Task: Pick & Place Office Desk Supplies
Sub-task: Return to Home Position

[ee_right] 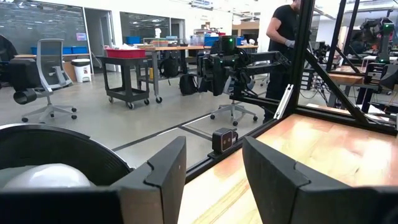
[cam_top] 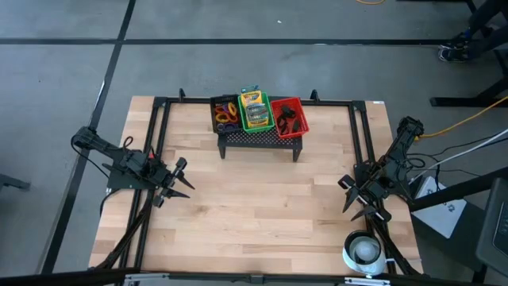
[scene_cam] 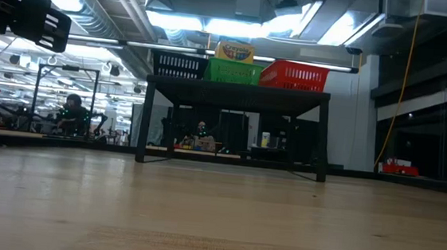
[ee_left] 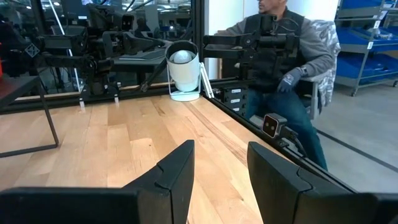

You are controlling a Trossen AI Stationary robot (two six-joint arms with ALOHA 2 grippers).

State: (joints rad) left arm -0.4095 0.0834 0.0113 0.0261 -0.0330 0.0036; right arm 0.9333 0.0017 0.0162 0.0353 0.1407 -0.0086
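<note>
Crayon boxes [cam_top: 254, 108], scissors [cam_top: 226, 114] and black clips [cam_top: 287, 120] fill three bins [cam_top: 302, 119] atop the mesh shelf [cam_top: 260, 140]. Left gripper [cam_top: 184, 176] and right gripper [cam_top: 346, 195] hang parted and empty at opposite worktop [cam_top: 262, 218] sides.

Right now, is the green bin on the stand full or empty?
Not empty: a yellow-and-green crayon box lies in the green bin, rising above its rim.

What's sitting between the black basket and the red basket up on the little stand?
The green bin, holding a yellow-and-green crayon box, sits between the black bin and the red bin. The low and high views both show it.
</note>
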